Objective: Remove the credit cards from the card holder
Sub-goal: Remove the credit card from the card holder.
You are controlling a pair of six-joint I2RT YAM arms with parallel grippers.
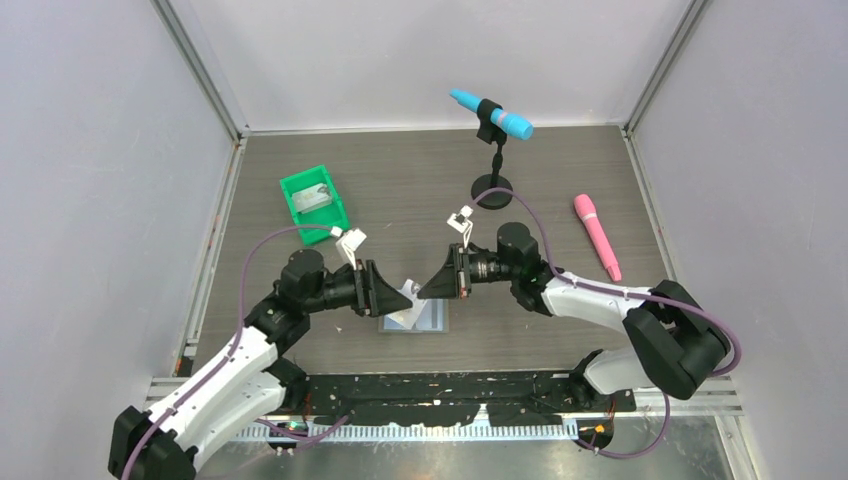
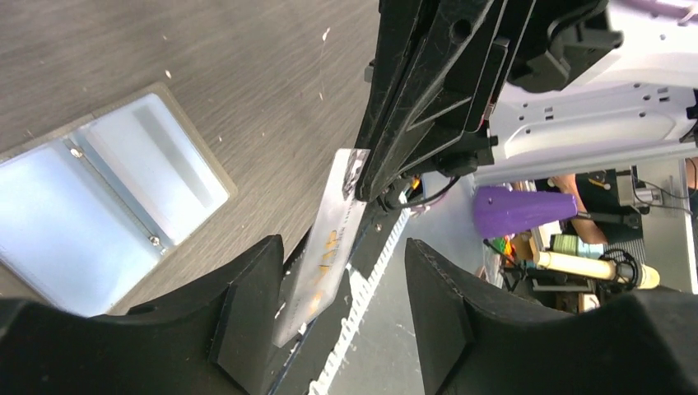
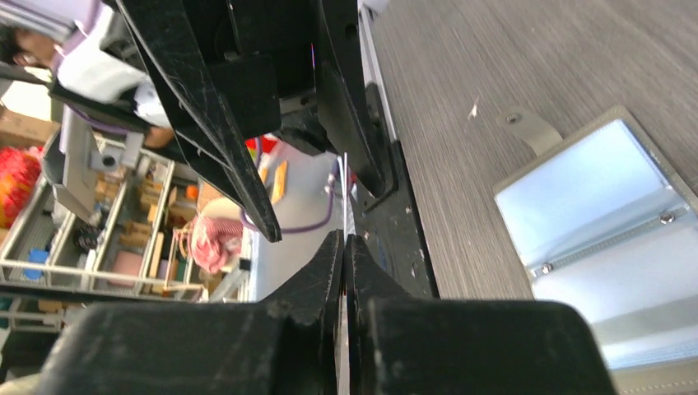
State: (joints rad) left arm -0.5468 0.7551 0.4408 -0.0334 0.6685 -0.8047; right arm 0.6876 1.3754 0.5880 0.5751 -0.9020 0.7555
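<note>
Mid-frame near the open card holder (image 1: pixel 430 320), the right gripper (image 3: pixel 344 240) clamps a credit card (image 2: pixel 325 255) between wide jaws of the left gripper (image 2: pixel 342 247).

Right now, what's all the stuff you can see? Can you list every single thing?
card holder: one, grey with pale blue pockets, lying open on the table between the claws
credit card: one, whitish, held up off the table
green bin: one, green, far left of the table
pale item: count unclear, whitish, inside the green bin
blue microphone: one, blue, on a black stand at the back
pink microphone: one, pink, lying flat on the right
table: one, grey-brown wood grain
left claw: one, black, open, with the card between its fingers
right claw: one, black, shut on the credit card
</note>
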